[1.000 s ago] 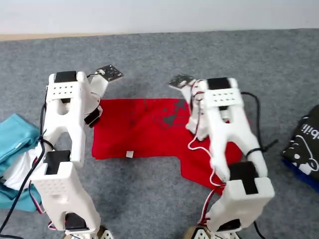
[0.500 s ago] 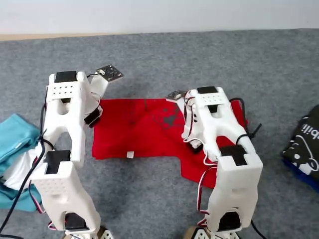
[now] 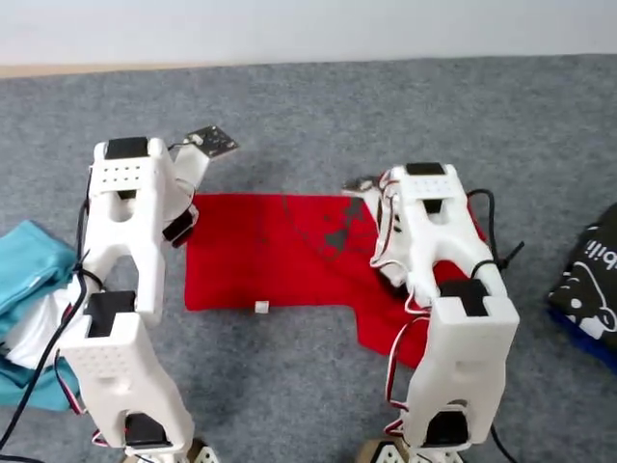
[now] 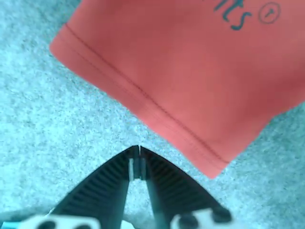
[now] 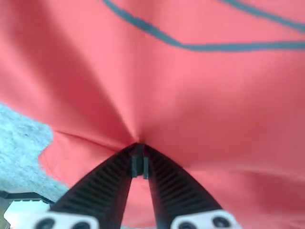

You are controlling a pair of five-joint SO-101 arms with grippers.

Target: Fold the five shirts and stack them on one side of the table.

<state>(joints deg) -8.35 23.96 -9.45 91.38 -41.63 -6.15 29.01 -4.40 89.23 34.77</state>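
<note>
The red shirt (image 3: 280,251) lay flat on the table (image 3: 289,106), its long axis running across from one arm to the other. The right gripper (image 5: 138,157) sat over the shirt's right part, clenched on a pinch of its cloth, with creases drawn in to the tips. The left gripper (image 4: 138,160) hung just off the shirt's left hem, over bare table, jaws pressed together on nothing. The left arm was nearer that free hem and would probably need to open before taking it. A teal shirt (image 3: 29,280) lay left of the red shirt and a dark shirt (image 3: 588,280) right of it, both well apart.
</note>
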